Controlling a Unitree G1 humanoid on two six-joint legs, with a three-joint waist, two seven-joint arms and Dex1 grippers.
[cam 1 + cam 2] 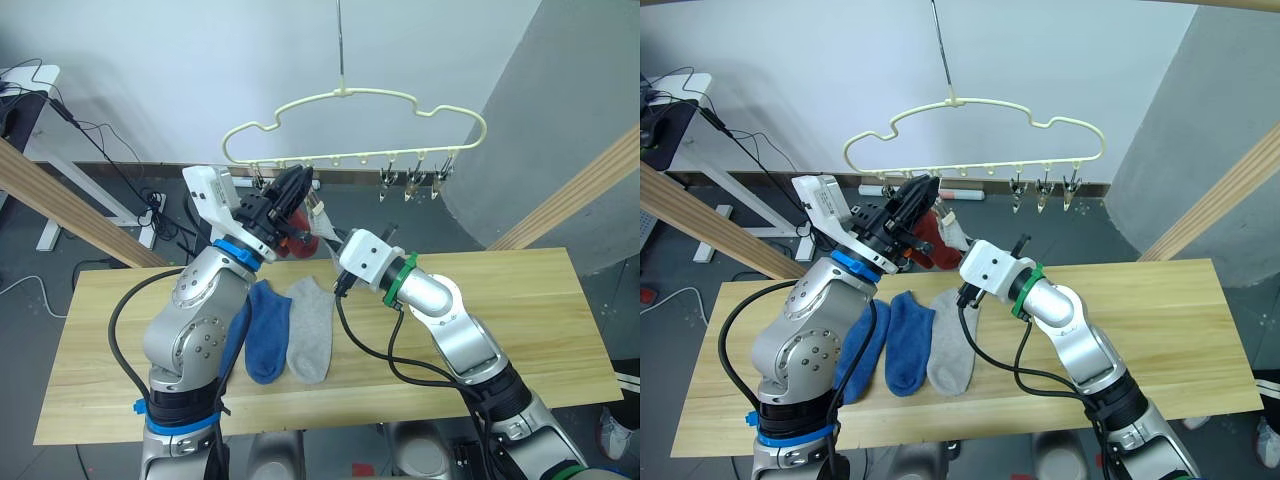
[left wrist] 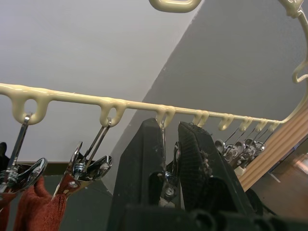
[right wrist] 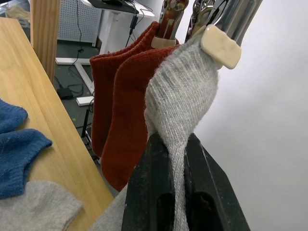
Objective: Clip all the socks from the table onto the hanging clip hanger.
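While your left claw (image 2: 168,159) squeezes a metal clip (image 2: 167,180) on the yellow clip hanger (image 1: 350,95), your right claw (image 3: 177,185) is clamped on a grey sock (image 3: 185,91) — its top sits in that clip. Two red socks (image 3: 122,106) hang just beside it. Below, on the table (image 1: 520,320), you see two blue socks (image 1: 268,325) and one grey sock (image 1: 311,335).

Hung rust socks (image 1: 300,243) mostly hidden behind left pincer (image 1: 292,192) — blue sock (image 1: 236,345) partly under arm
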